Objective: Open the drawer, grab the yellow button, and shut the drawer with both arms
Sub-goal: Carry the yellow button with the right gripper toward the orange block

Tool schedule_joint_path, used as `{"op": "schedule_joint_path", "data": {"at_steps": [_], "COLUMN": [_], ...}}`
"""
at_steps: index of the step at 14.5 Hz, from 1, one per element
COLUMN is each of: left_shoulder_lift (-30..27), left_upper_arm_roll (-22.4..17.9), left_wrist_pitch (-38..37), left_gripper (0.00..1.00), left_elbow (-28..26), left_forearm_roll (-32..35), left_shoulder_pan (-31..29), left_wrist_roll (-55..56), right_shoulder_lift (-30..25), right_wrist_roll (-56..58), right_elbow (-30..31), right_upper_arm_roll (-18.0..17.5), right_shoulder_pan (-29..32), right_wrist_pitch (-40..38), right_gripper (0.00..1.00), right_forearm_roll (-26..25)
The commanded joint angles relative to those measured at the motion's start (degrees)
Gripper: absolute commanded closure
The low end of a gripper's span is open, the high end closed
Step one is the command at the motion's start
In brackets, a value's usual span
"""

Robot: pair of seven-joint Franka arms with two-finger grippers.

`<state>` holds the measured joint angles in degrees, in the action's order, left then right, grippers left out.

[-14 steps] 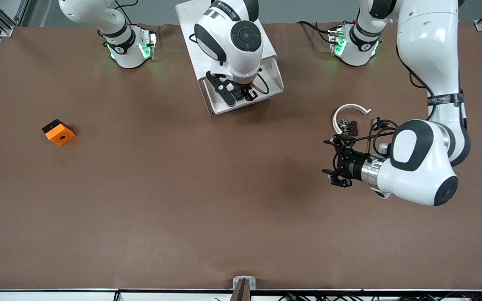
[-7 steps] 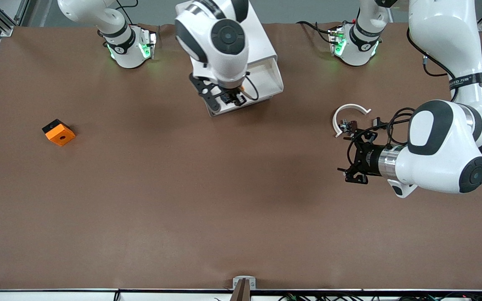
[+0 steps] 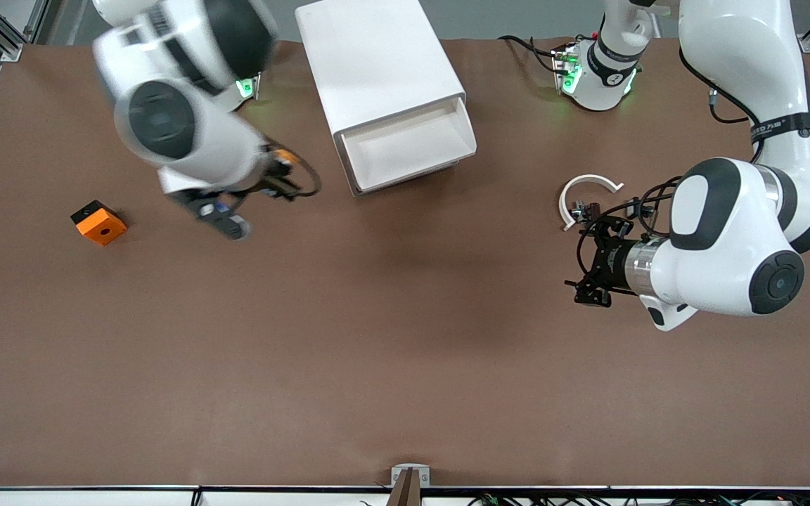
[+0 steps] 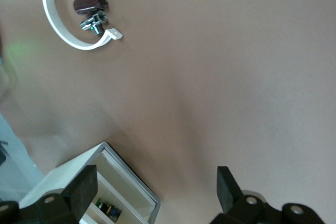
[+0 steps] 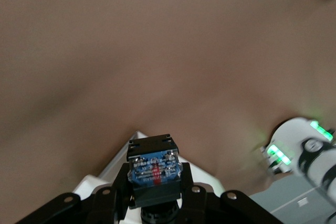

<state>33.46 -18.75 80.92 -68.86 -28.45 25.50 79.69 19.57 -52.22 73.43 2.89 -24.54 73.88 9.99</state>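
With the drawer (image 3: 405,149) standing open on the cabinet (image 3: 377,63), my right gripper (image 5: 155,179) is clamped on the button (image 5: 154,169) above bare table (image 3: 349,337) between cabinet and orange block (image 3: 99,223). I judge it light, rigid, best pinched across its body. My left gripper (image 3: 593,263) waits spread, empty, beside the white arc (image 3: 588,191).

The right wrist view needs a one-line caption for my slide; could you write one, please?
Right gripper shut on the button, carried above the brown table.
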Motion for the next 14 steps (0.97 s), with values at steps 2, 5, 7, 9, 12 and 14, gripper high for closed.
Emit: {"op": "schedule_joint_path", "data": {"at_steps": [2, 5, 7, 9, 12, 14], "left_shoulder_lift": [-3.8, -5.2, -5.6, -6.5, -7.0, -7.0], "left_upper_arm_roll": [0.1, 0.1, 0.1, 0.2, 0.6, 0.9], "left_wrist_pitch": [0.4, 1.1, 2.0, 2.7, 3.3, 4.6], "left_gripper": [0.0, 0.0, 0.0, 0.0, 0.0, 0.0], "left_elbow": [-0.9, -1.2, -1.2, -1.5, -1.9, -2.3], "left_forearm_roll": [2.7, 6.4, 6.5, 7.8, 11.5, 11.5], "left_shoulder_pan": [0.3, 2.8, 3.1, 3.8, 5.2, 6.1], "left_wrist_roll": [-10.3, -13.9, -17.6, -22.6, -31.7, -36.6], "right_shoulder_lift": [-1.5, -2.4, -4.4, -5.1, -5.1, -5.1], "right_wrist_roll": [23.2, 32.8, 42.8, 49.5, 54.7, 54.9], "right_elbow": [4.9, 10.0, 18.2, 25.5, 33.3, 38.0], "right_upper_arm_roll": [-1.1, -1.2, -1.1, -1.1, -1.1, -1.1], "right_shoulder_pan": [9.2, 13.5, 19.0, 23.3, 26.9, 28.0], "right_wrist_pitch": [0.2, 4.6, 14.7, 24.8, 36.5, 43.2], "right_gripper": [0.73, 0.73, 0.72, 0.72, 0.72, 0.72], "right_forearm_roll": [-6.7, -12.3, -12.4, -12.4, -12.4, -13.0]}}
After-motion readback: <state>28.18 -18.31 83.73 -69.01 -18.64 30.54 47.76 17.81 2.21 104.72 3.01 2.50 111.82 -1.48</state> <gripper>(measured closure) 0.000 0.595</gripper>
